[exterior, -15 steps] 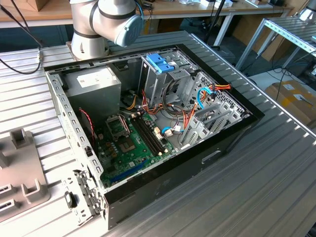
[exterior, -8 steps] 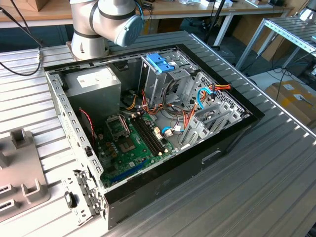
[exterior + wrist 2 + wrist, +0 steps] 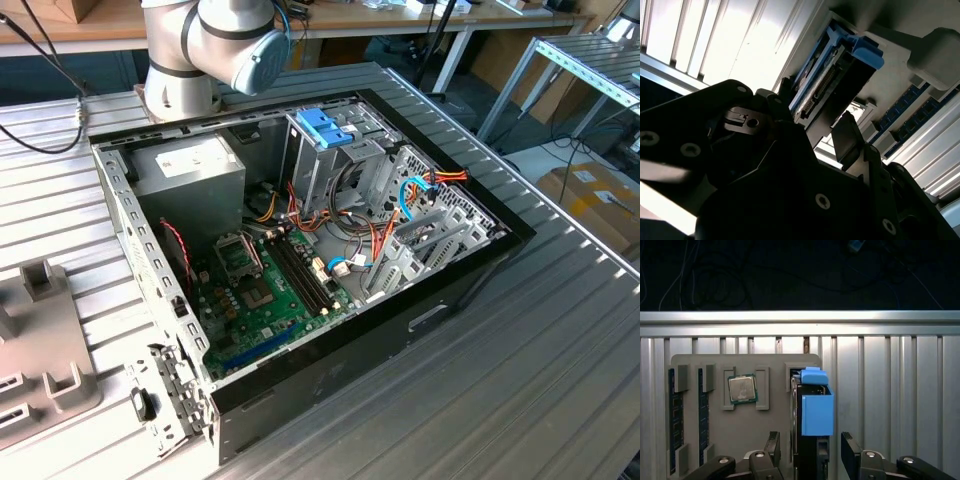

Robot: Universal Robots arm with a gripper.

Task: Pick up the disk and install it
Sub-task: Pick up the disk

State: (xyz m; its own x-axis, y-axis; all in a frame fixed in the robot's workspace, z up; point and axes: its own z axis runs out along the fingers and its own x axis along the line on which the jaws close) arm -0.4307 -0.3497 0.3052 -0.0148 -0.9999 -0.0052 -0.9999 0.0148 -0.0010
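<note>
The end effector [image 3: 810, 436] is open, and its two black, blocky fingers [image 3: 850, 445] stand on either side of the disk [image 3: 817, 410]. There is a narrow gap on each side, so it has hold of nothing. The disk stands on its edge in a slot of a flat, matte grey fixture plate [image 3: 740, 430]. The first wrist view shows the disk's smooth blue plastic rail and clip, and the second wrist view shows a thin metal edge with a row of connector pins.

Raised grey blocks on the same plate frame a square processor chip [image 3: 742, 389] with a shiny metal lid. Beyond the chip, two long dark memory sticks [image 3: 672, 420] lie in parallel grooves. The plate rests on a ribbed aluminium worktop [image 3: 890, 390] made of long slats.

In the exterior view this plate lies at about eight o'clock. The open black computer case [image 3: 460, 290] fills the middle, with a green motherboard [image 3: 260, 300] on its floor. Inside the case, a plain grey power-supply box [image 3: 190, 165] sits toward eleven o'clock, and a perforated metal cage [image 3: 325, 140] with a blue plastic top stands at twelve o'clock. The arm [image 3: 215, 40], with rounded pale grey joints, rises at eleven o'clock.
</note>
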